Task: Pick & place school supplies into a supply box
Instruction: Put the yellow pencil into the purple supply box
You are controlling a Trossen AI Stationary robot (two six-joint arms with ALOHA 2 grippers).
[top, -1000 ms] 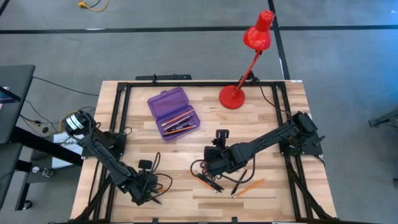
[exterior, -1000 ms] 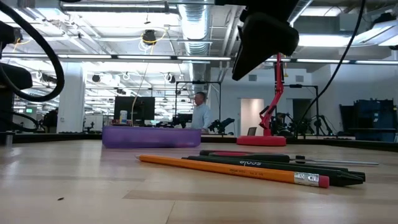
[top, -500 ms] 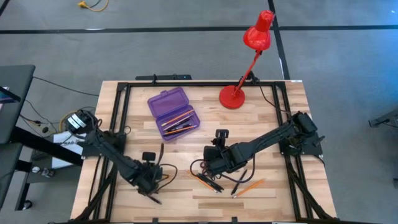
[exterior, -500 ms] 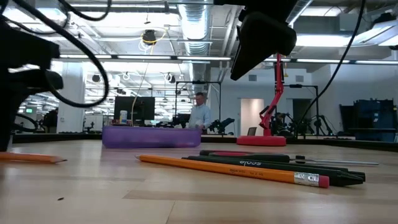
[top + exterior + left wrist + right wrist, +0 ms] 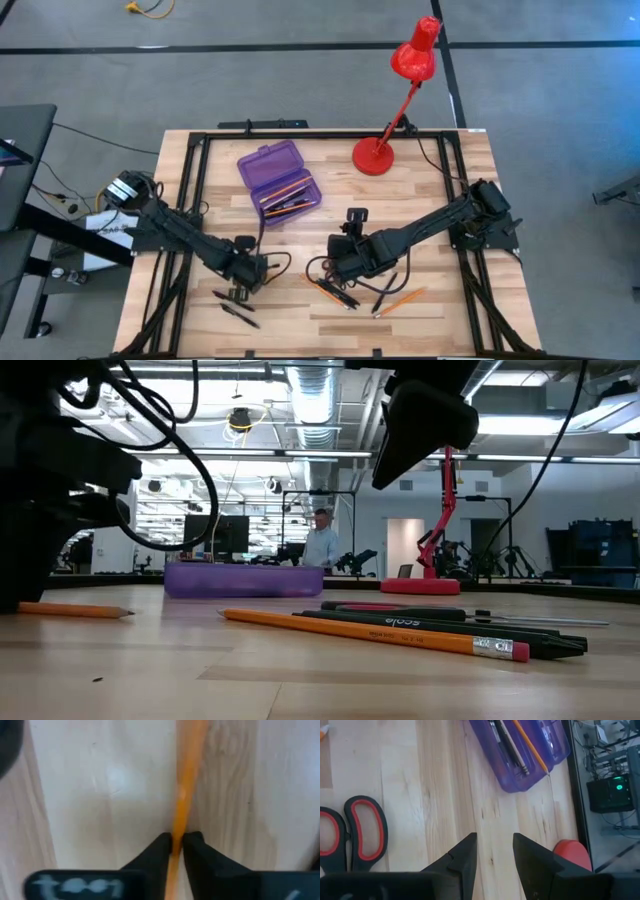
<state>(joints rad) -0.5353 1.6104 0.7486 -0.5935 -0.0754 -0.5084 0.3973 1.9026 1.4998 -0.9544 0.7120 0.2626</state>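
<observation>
An orange pencil (image 5: pixel 186 780) lies on the wood near the table's front left, and my left gripper (image 5: pixel 177 842) is shut on it; the low view shows it flat on the table (image 5: pixel 75 610). The open purple supply box (image 5: pixel 280 183) at the far left centre holds pencils and pens. My right gripper (image 5: pixel 494 850) hovers open at the table's middle (image 5: pixel 345 268). Below it lie red-handled scissors (image 5: pixel 380 831), an orange pencil with an eraser (image 5: pixel 370 631) and black pens (image 5: pixel 440 626). My left gripper pinches the pencil's shaft (image 5: pixel 179 827) between its two fingertips (image 5: pixel 161 847). The fingers come from above, pointing down, and stand across the pencil. The pencil lies level on the table.
A red desk lamp stands with its base (image 5: pixel 373 156) at the far centre right, its head (image 5: pixel 415 55) beyond the table edge. Two black pens (image 5: pixel 235 312) lie by the front edge, near my left gripper (image 5: pixel 243 283). Cables (image 5: pixel 275 265) trail from both wrists.
My left gripper has moved toward the table's far edge, staying low. The orange pencil, unseen in the low view a second ago, has slid along the table toward the far edge. My right arm has kept still.
</observation>
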